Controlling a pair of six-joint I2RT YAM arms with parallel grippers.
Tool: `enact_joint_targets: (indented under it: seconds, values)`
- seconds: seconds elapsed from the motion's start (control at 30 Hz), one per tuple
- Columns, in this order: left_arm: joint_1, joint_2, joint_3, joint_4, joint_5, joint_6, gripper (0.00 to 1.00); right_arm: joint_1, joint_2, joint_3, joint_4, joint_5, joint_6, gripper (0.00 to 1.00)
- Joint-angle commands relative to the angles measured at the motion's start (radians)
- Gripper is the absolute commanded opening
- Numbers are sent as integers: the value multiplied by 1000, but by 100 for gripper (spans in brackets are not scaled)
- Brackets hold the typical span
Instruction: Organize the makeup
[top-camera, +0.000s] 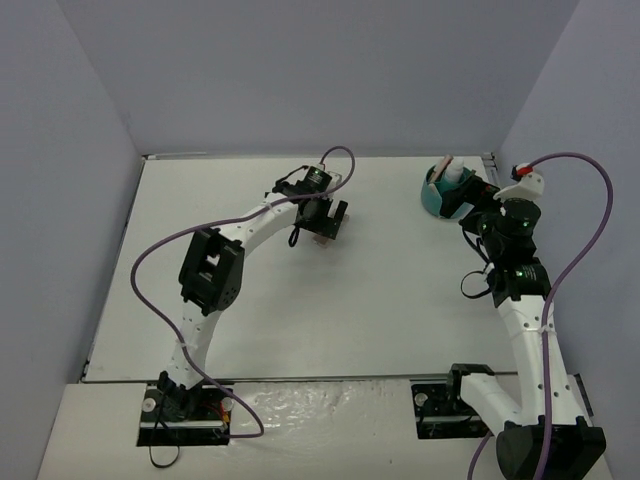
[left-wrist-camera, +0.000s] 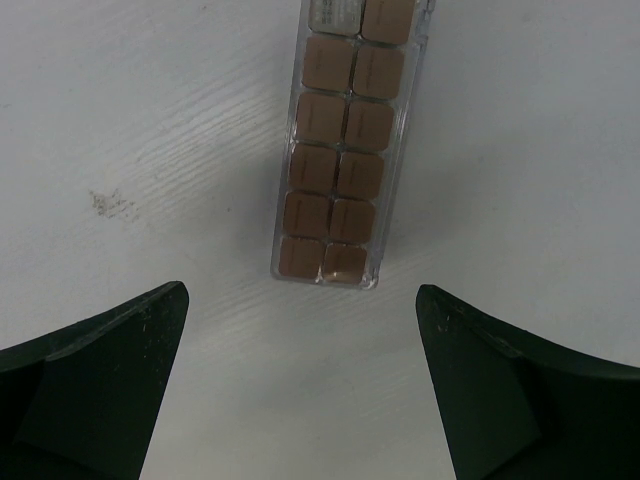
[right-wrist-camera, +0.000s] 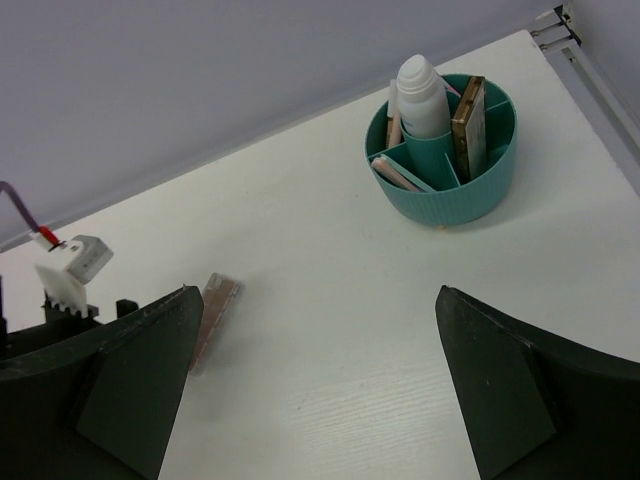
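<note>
A flat brown-pink palette (left-wrist-camera: 345, 150) in a clear case lies on the white table, just ahead of my left gripper (left-wrist-camera: 301, 292), which is open and empty above the table. The top view shows this gripper (top-camera: 325, 222) over the palette (top-camera: 325, 241). The palette also shows in the right wrist view (right-wrist-camera: 215, 310). My right gripper (right-wrist-camera: 318, 292) is open and empty, hovering beside the teal tub (right-wrist-camera: 450, 195). The tub holds a white bottle (right-wrist-camera: 422, 95), a second palette standing on edge (right-wrist-camera: 468, 115) and pink sticks (right-wrist-camera: 395, 175).
The teal tub (top-camera: 428, 195) stands at the back right of the table, next to my right gripper (top-camera: 468, 205). Grey walls close the table at the back and sides. Purple cables loop off both arms. A metal rail (right-wrist-camera: 590, 50) runs along the right edge.
</note>
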Motion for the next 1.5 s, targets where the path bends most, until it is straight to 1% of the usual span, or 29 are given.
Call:
enact_joint_targets:
  seconds: [0.0,0.17,0.33,0.5,0.63,0.7,0.73,0.83,0.93,1.0,1.07,1.17,1.2,1.3,1.37,1.47]
  values:
    - [-7,30,148,-30,-4,34,97,16,-20,-7,72,-33,-6,100]
    - [-9,110,195,-32,22,32,97,19,-30,-23,72,-30,-15,100]
    - [-26,150,209,-29,-3,34,96,19,-30,-31,73,-33,-16,100]
    - [-41,172,211,-37,-30,33,88,21,-23,-34,73,-45,-18,100]
    - [-50,176,182,-28,-28,36,78,22,-29,-41,72,-49,-17,100]
    - [-52,176,159,-21,-22,30,67,22,-28,-42,72,-58,-17,100]
    - [-52,174,151,-15,-19,29,58,22,-28,-42,72,-62,-19,100]
    - [-52,161,113,3,-11,23,45,22,-27,-46,73,-75,-17,100]
    - [-52,116,57,26,-6,21,32,21,-22,-47,73,-96,-17,100]
    - [-53,70,22,57,-8,25,27,21,-13,-47,73,-113,-14,100]
    - [-53,20,-25,87,-12,28,24,22,3,-46,72,-148,-14,100]
    - [-56,-85,-139,187,5,53,23,24,47,-37,73,-242,-13,100]
    - [-61,-115,-176,266,23,62,23,25,58,-35,75,-264,-11,100]
    - [-67,-257,-369,435,83,75,21,32,100,-24,85,-360,-12,100]
    - [-70,-317,-442,517,119,76,21,37,123,-17,94,-417,-10,100]
    - [-90,-404,-530,650,156,94,20,76,154,-2,98,-459,-8,98]
